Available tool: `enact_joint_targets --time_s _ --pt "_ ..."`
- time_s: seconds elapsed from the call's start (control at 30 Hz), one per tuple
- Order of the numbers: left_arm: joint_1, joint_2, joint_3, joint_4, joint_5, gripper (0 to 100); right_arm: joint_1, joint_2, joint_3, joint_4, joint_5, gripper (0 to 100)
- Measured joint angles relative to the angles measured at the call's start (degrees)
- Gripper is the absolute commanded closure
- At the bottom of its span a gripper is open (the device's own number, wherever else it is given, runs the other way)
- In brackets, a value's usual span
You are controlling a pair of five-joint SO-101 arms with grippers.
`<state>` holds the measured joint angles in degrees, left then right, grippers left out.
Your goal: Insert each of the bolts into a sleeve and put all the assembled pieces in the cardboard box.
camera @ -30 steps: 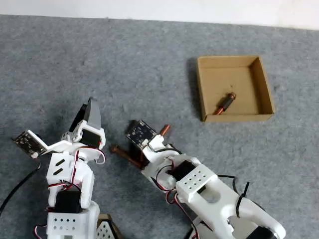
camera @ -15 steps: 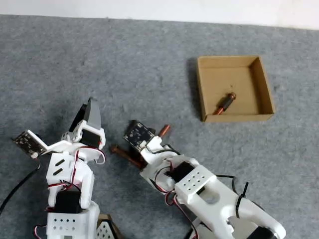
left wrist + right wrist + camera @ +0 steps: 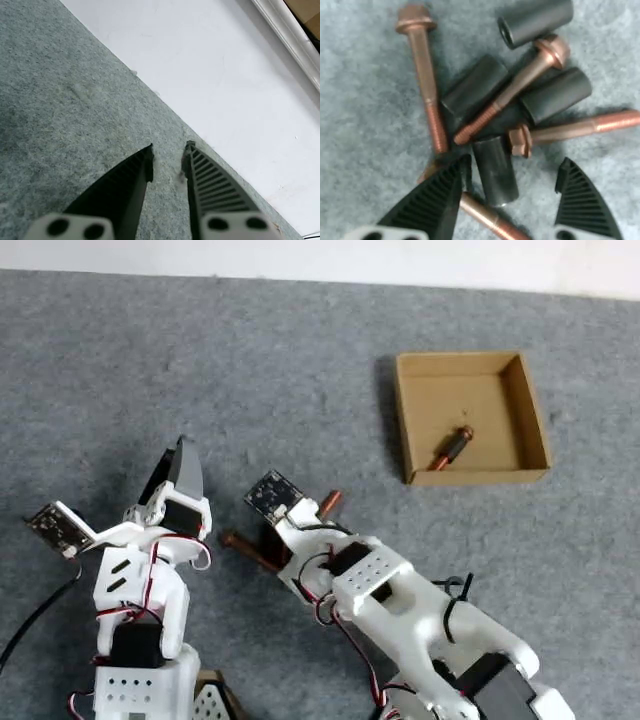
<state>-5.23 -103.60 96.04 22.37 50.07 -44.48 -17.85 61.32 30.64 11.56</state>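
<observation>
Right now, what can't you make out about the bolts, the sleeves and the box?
High view: the right arm covers most of the pile.
Right wrist view: the top sleeve is cut by the edge; the lowest bolt runs under the right gripper and off the edge.
High view: the piece in the box is too small to show how deep its bolt sits.

bolts (image 3: 424, 70): shiny metal | sleeves (image 3: 475, 92): matt, smooth | mat (image 3: 360, 100): rough cloth

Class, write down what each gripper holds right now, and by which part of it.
Nothing is held. The left gripper is open over grey carpet; the right gripper is open around a dark cylindrical sleeve, not clamping it.
</observation>
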Motion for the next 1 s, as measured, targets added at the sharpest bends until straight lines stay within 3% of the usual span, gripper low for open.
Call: enact_joint_targets --time_s 0.2,0.87,1.0 --pt "0.0 0.0 0.0 0.0 0.0 89 0.26 0.09 0.09 0.0 0.18 99.8" --pt "0.0 0.0 0.0 0.0 0.0 89 5.27 0.26 0.0 0.09 0.26 99.5" --pt "0.0 0.0 0.0 0.0 0.0 89 5.8 -5.45 1.32 0.88 0.26 99.5"
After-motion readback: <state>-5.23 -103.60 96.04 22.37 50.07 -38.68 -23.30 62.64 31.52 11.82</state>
